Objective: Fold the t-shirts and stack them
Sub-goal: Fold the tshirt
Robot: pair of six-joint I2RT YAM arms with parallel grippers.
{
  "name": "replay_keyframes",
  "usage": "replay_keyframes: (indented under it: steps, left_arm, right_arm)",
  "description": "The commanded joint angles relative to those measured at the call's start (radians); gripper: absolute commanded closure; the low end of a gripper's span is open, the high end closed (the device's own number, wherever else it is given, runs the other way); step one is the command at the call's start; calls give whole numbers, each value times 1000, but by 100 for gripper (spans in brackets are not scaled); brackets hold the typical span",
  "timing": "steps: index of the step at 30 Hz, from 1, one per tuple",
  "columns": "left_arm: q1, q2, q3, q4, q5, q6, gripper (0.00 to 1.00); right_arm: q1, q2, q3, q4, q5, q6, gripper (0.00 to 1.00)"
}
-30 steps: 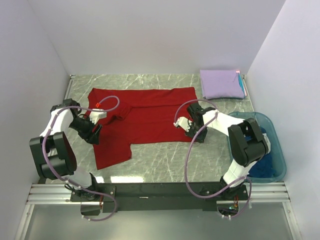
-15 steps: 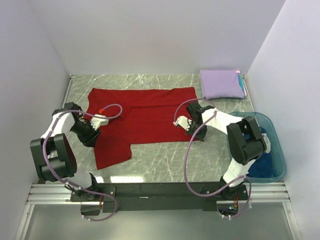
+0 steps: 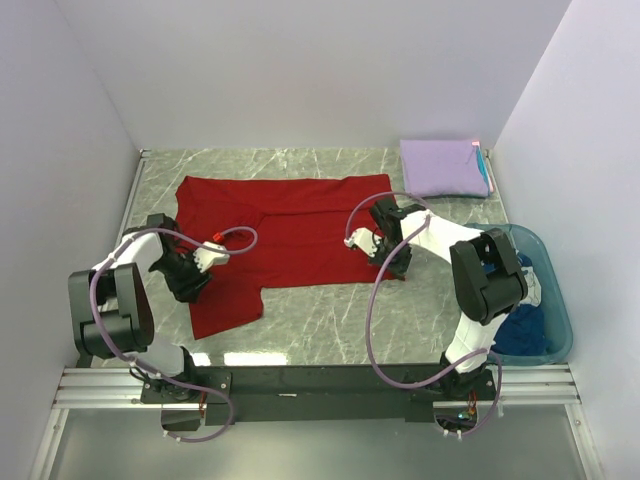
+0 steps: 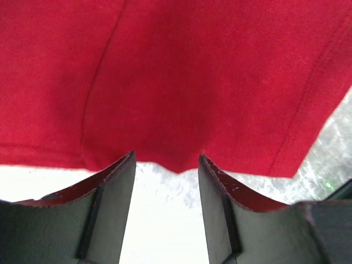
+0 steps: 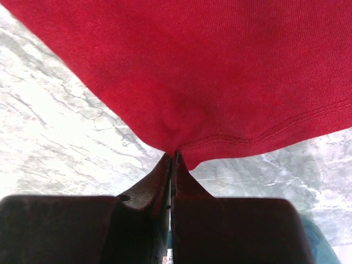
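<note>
The left gripper [image 3: 192, 283] has its jaws parted to a middling gap with nothing between them, and the right gripper [image 3: 398, 268] has its jaws pressed together on the hem of the red t-shirt [image 3: 300, 230]. From the top camera, that shirt lies spread on the marbled table [image 3: 330, 320] well left of the teal tub [image 3: 560, 300], mostly flat, with 1 narrower part reaching toward the near edge on the side farthest from the tub. The right gripper pinches the shirt's corner nearest the tub; the left gripper sits at the edge farthest from it. A folded lavender t-shirt [image 3: 443, 167] rests just beyond the tub's far end, with thin pink and teal slivers under its edge that are too small to make out. A dark blue t-shirt [image 3: 520, 335] lies bunched inside the tub, partly hidden by the right arm, and no print can be made out on it. In the left wrist view, the left gripper [image 4: 166, 159] meets the edge of the red t-shirt [image 4: 192, 71], which dips slightly toward the gap; its fingers [image 4: 118, 187] reflect red, and the table [image 4: 159, 220] between them is washed out white. In the right wrist view, the right gripper [image 5: 173, 157] nips a small peak of the red t-shirt [image 5: 220, 71] by its double-stitched hem, lifting it off the table [image 5: 55, 126]; the rest of the shirt is cut off at the frame.
</note>
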Motion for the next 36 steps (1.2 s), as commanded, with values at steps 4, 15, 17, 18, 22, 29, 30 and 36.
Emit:
replay_keyframes:
  steps: [4,15,17,18,22,29,30,36]
  left_arm:
    - [-13,55,-32,57,-48,27,56]
    - [5,-39,7,-128,-41,41,99]
    - [11,-54,29,-165,-19,41,99]
    - [19,-63,37,-182,-15,41,99]
    - [45,-74,90,-268,13,44,99]
    - [80,-8,303,-412,74,44,100]
    - [83,18,334,-422,83,33,99]
    - [83,154,569,-469,128,-22,99]
  right_arm:
    - [-15,19,60,-52,-11,21,100]
    - [-60,-102,-6,-95,-63,-43,100]
    - [-70,-145,-18,-110,-75,-48,100]
    - [-73,-157,-23,-118,-86,-53,100]
    - [-90,-234,-38,-150,-114,-92,100]
    - [-175,-190,109,-239,-132,-161,100]
    - [-185,-177,132,-245,-135,-168,100]
    - [-196,-65,293,-296,-149,-203,100]
